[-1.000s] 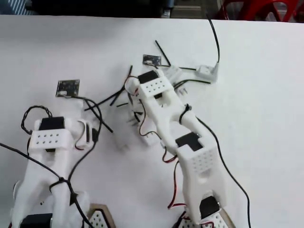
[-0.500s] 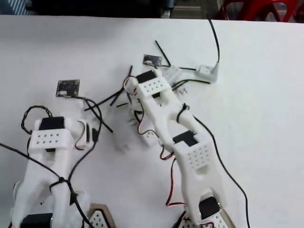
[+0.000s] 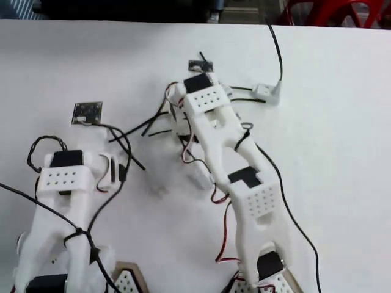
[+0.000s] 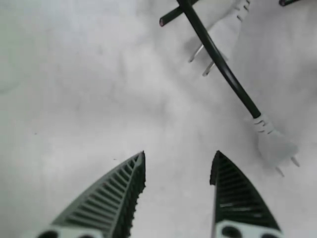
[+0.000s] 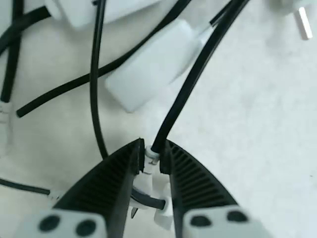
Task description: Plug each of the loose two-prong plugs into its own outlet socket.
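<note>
My right gripper (image 5: 151,148) is shut on a white two-prong plug (image 5: 146,181) at the end of a black cord (image 5: 190,84). Just beyond its tips lies a white outlet block (image 5: 151,74) among crossing black cords. In the high view the right arm (image 3: 208,107) stretches toward the far middle of the table, beside a white socket (image 3: 264,91) on a black cord. My left gripper (image 4: 178,161) hangs open over bare table. Ahead of it lie two loose white plugs, one (image 4: 224,34) with its prongs showing and one (image 4: 275,146) on a black cord.
Two small dark circuit boards are mounted on the arms, one (image 3: 87,112) at the end of each. Loose black cords (image 3: 131,131) cross the middle. The table's right half (image 3: 342,152) is bare.
The right arm has swung toward the far side of the table with the plug in its gripper. The small board at its end is now farther back. The left arm has kept still.
</note>
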{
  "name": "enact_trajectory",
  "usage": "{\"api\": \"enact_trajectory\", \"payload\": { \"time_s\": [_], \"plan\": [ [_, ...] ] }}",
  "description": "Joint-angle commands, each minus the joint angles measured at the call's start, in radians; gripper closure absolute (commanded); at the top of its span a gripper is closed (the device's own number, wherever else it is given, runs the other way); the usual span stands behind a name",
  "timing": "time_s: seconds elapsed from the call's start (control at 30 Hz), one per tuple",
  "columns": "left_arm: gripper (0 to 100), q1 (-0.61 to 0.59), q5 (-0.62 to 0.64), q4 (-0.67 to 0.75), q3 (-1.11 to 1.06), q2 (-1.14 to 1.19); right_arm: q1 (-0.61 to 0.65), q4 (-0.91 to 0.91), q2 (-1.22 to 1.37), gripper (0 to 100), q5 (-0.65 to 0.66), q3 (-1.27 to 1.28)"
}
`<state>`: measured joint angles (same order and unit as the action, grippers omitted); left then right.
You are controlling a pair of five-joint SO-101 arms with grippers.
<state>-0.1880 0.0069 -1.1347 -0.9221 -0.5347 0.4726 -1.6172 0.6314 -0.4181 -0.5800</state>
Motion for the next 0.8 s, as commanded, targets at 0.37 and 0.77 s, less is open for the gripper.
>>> {"api": "enact_trajectory", "payload": {
  "time_s": [0.37, 0.77],
  "plan": [
    [78, -0.013, -0.009, 0.023, 0.029, -0.038, -0.076, -0.087, -0.447, 98.1, 0.181, -0.046],
    [78, -0.013, -0.008, 0.023, 0.029, -0.038, -0.197, -0.088, -0.754, 98.1, 0.29, -0.043]
  ]
}}
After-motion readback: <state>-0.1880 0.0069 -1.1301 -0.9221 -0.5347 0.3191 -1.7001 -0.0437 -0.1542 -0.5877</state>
